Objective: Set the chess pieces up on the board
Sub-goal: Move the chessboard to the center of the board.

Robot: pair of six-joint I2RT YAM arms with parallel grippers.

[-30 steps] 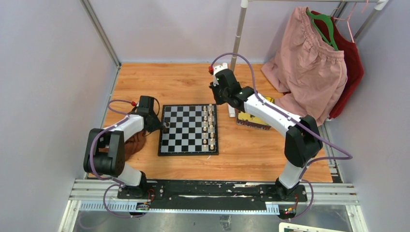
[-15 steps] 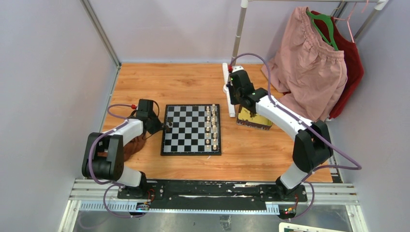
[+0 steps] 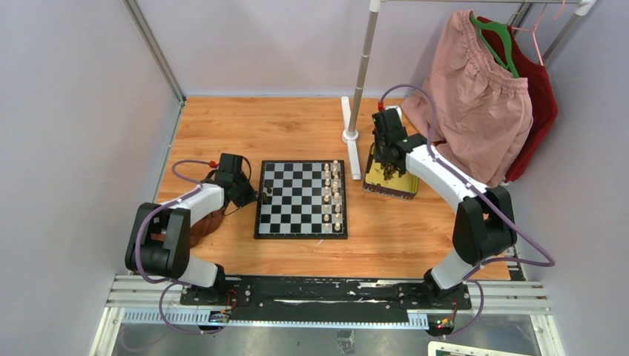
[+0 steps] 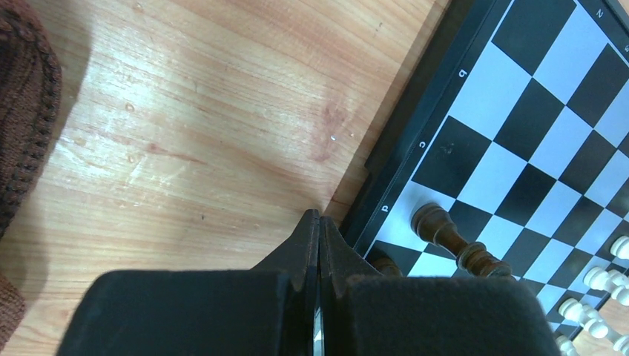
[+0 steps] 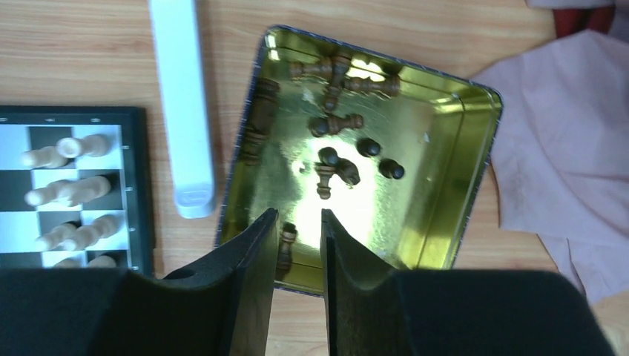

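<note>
My left tool (image 4: 319,222) is pressed together with nothing in it, tips down at the black rim of the board (image 4: 519,96), low in the left wrist view. Shut like this it makes a blunt pusher, I reckon, not a picker. Just beyond the tips one dark piece (image 4: 445,233) stands on a square by that edge, with another half hidden behind my finger.

My right tool (image 5: 298,222) is spread, hanging over the near rim of the gold tray (image 5: 486,111). That is where the loose dark pieces (image 5: 334,122) lie, mostly toppled. One sits under the gap between my fingers, not gripped. Spread jaws over the stock look to me like the start of a fresh pick.

The white pieces (image 3: 331,194) stand in two files on the right of the board, so I judge the dark side is the work left.

A second ago my right tool was over the board's upper right corner. Now it is across to the tray. The board itself sits a little further right on the bench (image 3: 222,126), and my left tool has followed its edge.
</note>
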